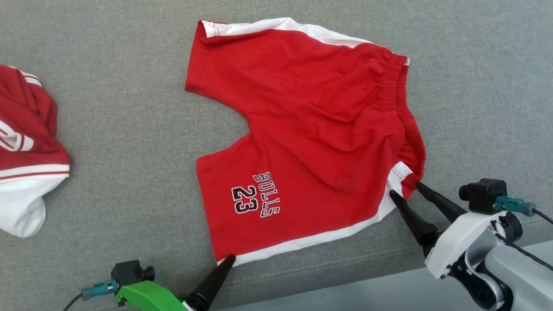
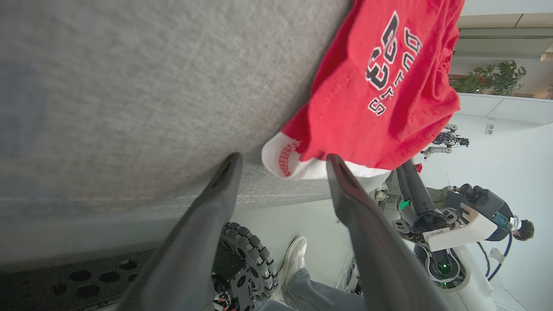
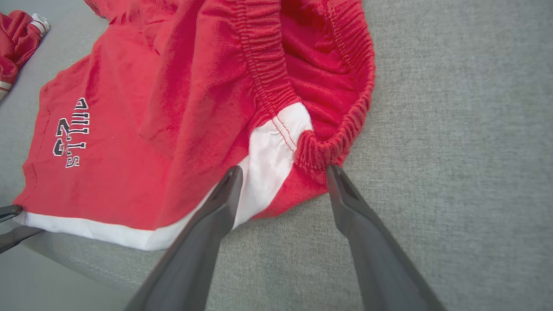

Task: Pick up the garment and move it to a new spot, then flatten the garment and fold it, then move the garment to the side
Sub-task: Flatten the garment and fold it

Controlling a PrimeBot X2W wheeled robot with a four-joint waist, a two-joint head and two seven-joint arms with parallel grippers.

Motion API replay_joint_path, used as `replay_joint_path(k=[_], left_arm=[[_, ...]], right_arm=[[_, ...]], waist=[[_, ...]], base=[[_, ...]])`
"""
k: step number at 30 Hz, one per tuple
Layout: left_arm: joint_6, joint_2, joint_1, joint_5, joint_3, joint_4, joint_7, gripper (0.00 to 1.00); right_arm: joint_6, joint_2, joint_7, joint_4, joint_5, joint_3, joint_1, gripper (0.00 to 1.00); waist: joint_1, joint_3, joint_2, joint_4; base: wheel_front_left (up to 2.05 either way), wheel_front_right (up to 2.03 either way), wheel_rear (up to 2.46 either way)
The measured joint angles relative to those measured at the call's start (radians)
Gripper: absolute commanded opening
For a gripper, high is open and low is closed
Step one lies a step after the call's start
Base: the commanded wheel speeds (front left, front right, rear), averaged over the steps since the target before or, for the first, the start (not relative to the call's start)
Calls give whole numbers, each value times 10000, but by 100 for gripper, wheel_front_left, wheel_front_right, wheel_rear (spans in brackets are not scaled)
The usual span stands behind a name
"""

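**Red Shorts Spread on Grey Cloth**

One pair of soft red knit shorts (image 1: 311,129), with white side stripes, a gathered elastic waistband and stitched "BULLS 23", lies spread on the nubbly grey woven surface (image 1: 108,108). One crumpled red-and-white garment (image 1: 26,142) sits well apart. The left gripper (image 2: 283,160) is spread at a hem corner. The right gripper (image 1: 405,188) is spread astride the waistband corner.

Grey woven fabric covers the desk (image 1: 108,108), with a stitched seam (image 1: 324,268) along its edge at 6 o'clock in the head view. Past that edge lies pale grey floor (image 1: 328,300). In the left wrist view, a white wall (image 2: 510,172) stands at 3 o'clock and leafy green plants (image 2: 497,77) at 2 o'clock, evenly lit.
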Motion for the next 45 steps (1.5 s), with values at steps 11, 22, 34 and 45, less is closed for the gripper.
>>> replay_joint_path(k=[11,22,34,45], left_arm=[[-171,-73,-4,-29,123,-17,-75,86],[-619,-357,-104,-123,1290,-454,-1156,0],[-949,-368,455,-1074,1994,-2249,-1476,0],[-947,-61,1320,-1244,2725,-3883,-1814,0]], right_arm=[[-4,86,0,-71,15,-36,44,42],[-17,518,-100,-211,863,-420,685,0],[667,1684,-359,-1267,3567,-2050,2497,0],[1267,1611,-368,-1902,4075,-2813,3398,0]], waist=[[0,6,0,-40],[0,-101,0,-113],[0,-482,0,-202],[0,-844,0,-429]], base=[[0,0,0],[0,0,0],[0,0,0],[0,0,0]])
